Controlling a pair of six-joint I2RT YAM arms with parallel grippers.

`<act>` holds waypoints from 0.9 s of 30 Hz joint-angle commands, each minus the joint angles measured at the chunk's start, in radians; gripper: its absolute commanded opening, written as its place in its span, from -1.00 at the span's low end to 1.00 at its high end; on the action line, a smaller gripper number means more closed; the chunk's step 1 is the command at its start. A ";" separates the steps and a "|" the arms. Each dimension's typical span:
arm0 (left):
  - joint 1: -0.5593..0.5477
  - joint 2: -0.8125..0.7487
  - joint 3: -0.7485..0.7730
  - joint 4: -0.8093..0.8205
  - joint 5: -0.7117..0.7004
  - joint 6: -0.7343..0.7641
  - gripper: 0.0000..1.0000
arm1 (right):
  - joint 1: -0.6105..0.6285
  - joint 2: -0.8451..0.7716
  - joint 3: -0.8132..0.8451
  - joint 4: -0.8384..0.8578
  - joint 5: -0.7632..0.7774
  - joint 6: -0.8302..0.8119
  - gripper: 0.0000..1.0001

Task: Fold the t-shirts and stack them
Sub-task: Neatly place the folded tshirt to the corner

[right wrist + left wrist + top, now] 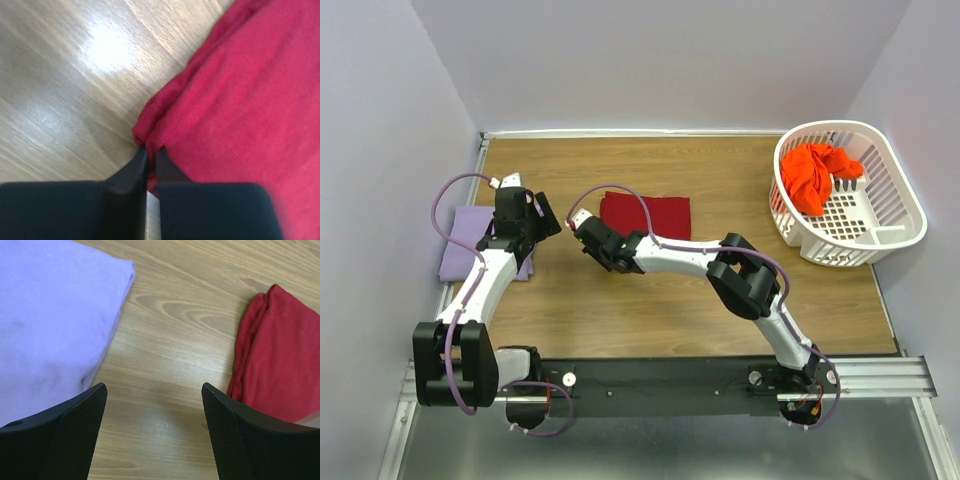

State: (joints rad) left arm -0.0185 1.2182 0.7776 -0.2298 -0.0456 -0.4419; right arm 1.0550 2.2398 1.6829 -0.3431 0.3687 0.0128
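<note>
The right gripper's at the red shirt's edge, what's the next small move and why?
Probably raise the right gripper slightly and draw the dark red shirt toward the lavender shirt. Its jaws look pinched on that shirt's folded edge, both shirts lie folded but apart, and the left gripper hangs open between them.

top overhead; wrists close, downward; both share crimson shirt
</note>
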 commanded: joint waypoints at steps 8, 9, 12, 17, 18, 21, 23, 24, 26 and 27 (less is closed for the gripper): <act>0.008 0.072 -0.050 0.119 0.341 -0.110 0.71 | 0.000 -0.195 -0.169 0.070 -0.166 0.067 -0.99; 0.006 0.078 -0.061 0.139 0.372 -0.133 0.72 | -0.003 -0.206 -0.178 0.079 -0.177 0.078 -0.99; -0.006 0.096 -0.104 0.216 0.432 -0.198 0.75 | -0.006 -0.250 -0.222 0.124 -0.192 0.108 -0.99; -0.041 0.162 -0.132 0.300 0.481 -0.291 0.77 | -0.026 -0.284 -0.267 0.171 -0.237 0.156 -0.99; -0.049 0.173 -0.136 0.320 0.489 -0.303 0.77 | -0.030 -0.286 -0.273 0.176 -0.241 0.159 -0.99; -0.084 0.214 -0.161 0.391 0.524 -0.369 0.79 | -0.032 -0.290 -0.290 0.187 -0.257 0.167 -0.99; -0.096 0.225 -0.173 0.449 0.543 -0.412 0.79 | -0.033 -0.293 -0.299 0.193 -0.266 0.173 -0.99; -0.098 0.228 -0.182 0.466 0.549 -0.428 0.79 | -0.035 -0.295 -0.301 0.194 -0.267 0.173 -0.99; -0.100 0.231 -0.210 0.497 0.566 -0.457 0.80 | -0.033 -0.299 -0.305 0.197 -0.269 0.174 -0.99; -0.103 0.233 -0.216 0.520 0.566 -0.475 0.79 | -0.036 -0.299 -0.308 0.200 -0.269 0.174 -0.99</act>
State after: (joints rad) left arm -0.1162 1.4410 0.5907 0.1699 0.4576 -0.8227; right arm 1.0245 1.9736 1.3888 -0.1810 0.1291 0.1654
